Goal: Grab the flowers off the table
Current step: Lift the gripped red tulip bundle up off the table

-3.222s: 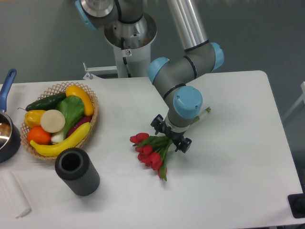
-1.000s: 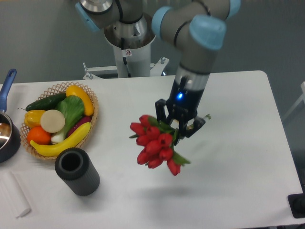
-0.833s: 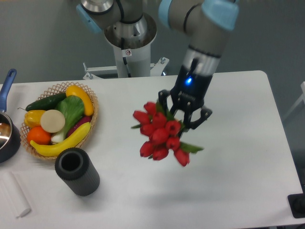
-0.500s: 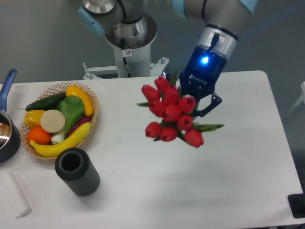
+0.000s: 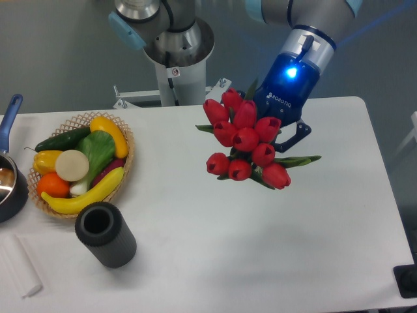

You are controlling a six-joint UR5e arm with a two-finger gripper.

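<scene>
The flowers point(image 5: 246, 145), a bunch of red tulips with green leaves, hang in the air well above the white table point(image 5: 306, 222), blooms facing the camera. My gripper point(image 5: 277, 127) is shut on the bunch from behind, its body lit blue, and the blooms hide most of the fingers and the stems. One black finger point(image 5: 296, 137) shows at the right of the bunch.
A wicker basket point(image 5: 124, 171) of fruit and vegetables sits at the left. A dark cylinder point(image 5: 105, 234) stands in front of it. A blue-handled pot point(image 5: 9, 176) is at the far left edge, a white block point(image 5: 18, 264) at the front left. The arm's base point(image 5: 176, 59) stands behind the table.
The gripper has lifted the flowers off the table and carried them up and to the right, with the blooms turning toward the camera. Nothing else has moved.
</scene>
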